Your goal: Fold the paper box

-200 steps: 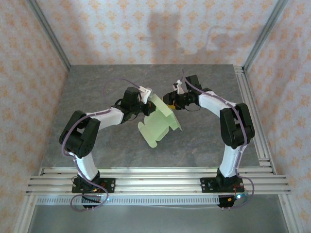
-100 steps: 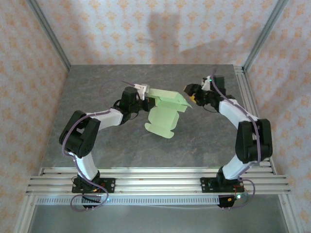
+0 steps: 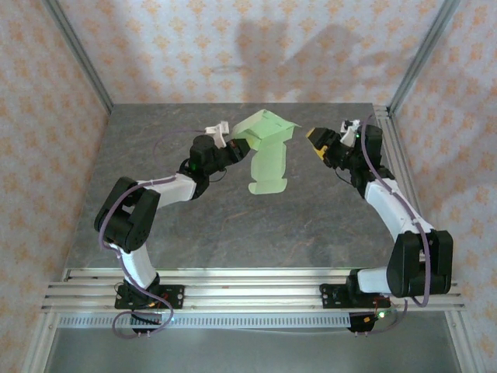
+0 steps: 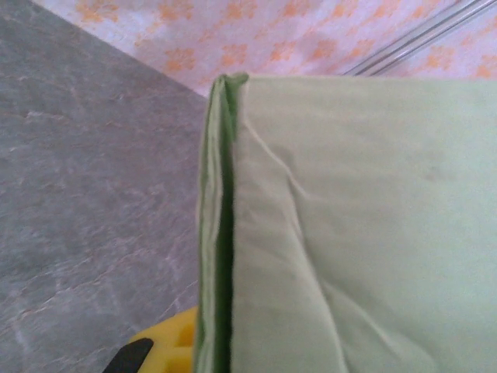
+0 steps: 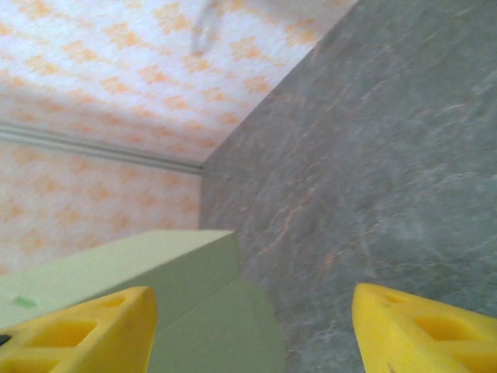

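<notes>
The right gripper (image 3: pixel 317 141) has let go and drawn away, jaws wide, so the left gripper (image 3: pixel 235 145) alone pinches the half-folded paper box (image 3: pixel 268 159) above the far counter (image 3: pixel 194 225), folds still unfinished

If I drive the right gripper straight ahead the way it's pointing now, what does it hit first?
Most likely the paper box, held up by the left gripper: its edge lies just ahead of the open right gripper. Depth is unclear, so it might pass beside it.
</notes>
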